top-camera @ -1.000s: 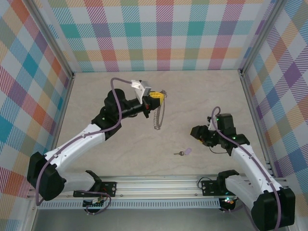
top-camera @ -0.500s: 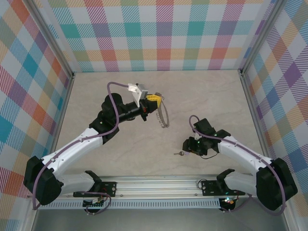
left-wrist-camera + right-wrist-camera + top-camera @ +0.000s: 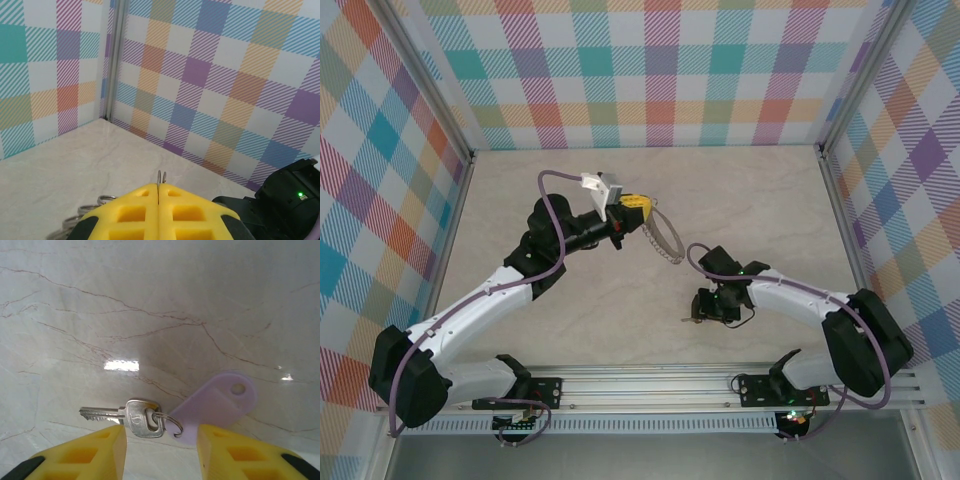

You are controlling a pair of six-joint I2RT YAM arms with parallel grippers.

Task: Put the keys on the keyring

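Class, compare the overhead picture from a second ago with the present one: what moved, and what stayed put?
The right gripper moved left and down over the key, now straddling it with jaws open, nothing taken hold of. The left gripper turned slightly, swinging the keyring rightward. The key lies where it was; the left gripper stays shut on the keyring.

Lilac-tagged silver key [image 3: 136,419] flat on table [image 3: 150,300]; scalloped wire keyring [image 3: 666,240] aloft.

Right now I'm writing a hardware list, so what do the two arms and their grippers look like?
The left arm and right arm have white link shells, black joints and a lilac cable running along them. The left gripper and right gripper have yellow fingers with square recesses.
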